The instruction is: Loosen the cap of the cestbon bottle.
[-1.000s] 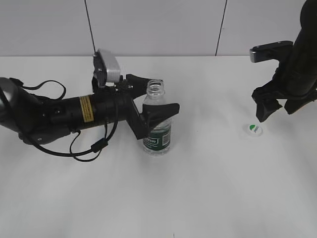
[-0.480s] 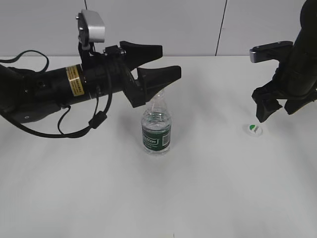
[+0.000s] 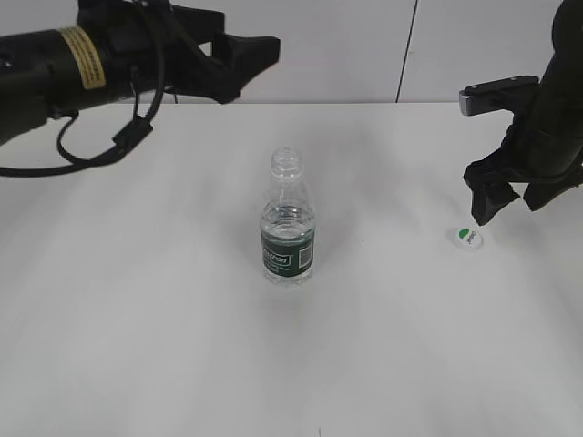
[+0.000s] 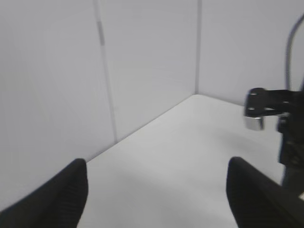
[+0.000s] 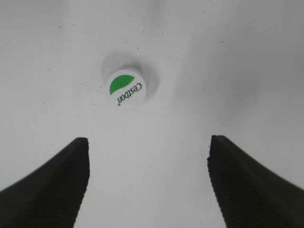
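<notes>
The cestbon bottle stands upright at the middle of the white table, clear with a dark green label, its neck bare. The white cap with its green mark lies apart on the table at the right; in the right wrist view the cap lies just ahead of the jaws. My right gripper hangs open and empty a little above and beside the cap, also in its wrist view. My left gripper is open and empty, raised high at the upper left, well clear of the bottle; its wrist view shows only table, wall and part of my right arm.
The white table ends at a pale panelled wall behind. The left arm's black body and cables stretch along the upper left. The right arm shows at the edge of the left wrist view.
My left gripper rose up and back to the upper left. The bottle stays standing. The right gripper and cap have not moved.
</notes>
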